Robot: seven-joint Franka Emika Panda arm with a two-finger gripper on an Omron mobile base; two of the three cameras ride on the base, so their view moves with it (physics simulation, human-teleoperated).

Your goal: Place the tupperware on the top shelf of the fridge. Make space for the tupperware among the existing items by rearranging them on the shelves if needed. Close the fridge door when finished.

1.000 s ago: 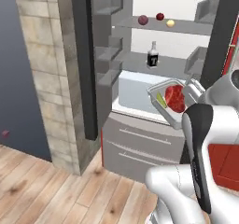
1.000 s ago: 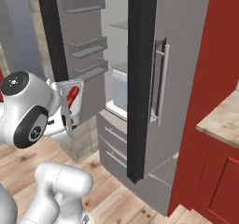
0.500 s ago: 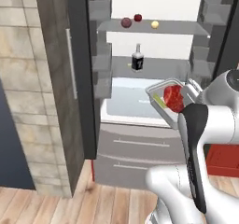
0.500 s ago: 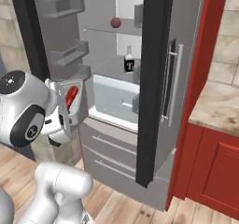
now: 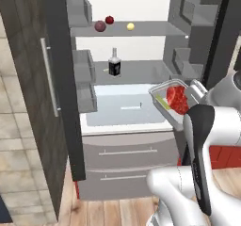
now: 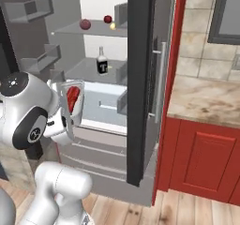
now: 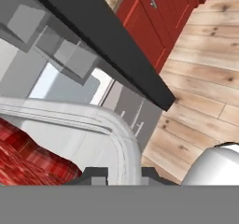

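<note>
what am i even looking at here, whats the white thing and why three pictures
The white thing is a robot arm on a driving base, in a simulated kitchen. Two pictures come from cameras on the base, left and right behind the arm; the third looks along its hand. The gripper is shut on the tupperware, a clear tub of red and green food, held in front of the open fridge. On the top shelf lie two red fruits and a yellow ball; a dark bottle stands one shelf below.
</note>
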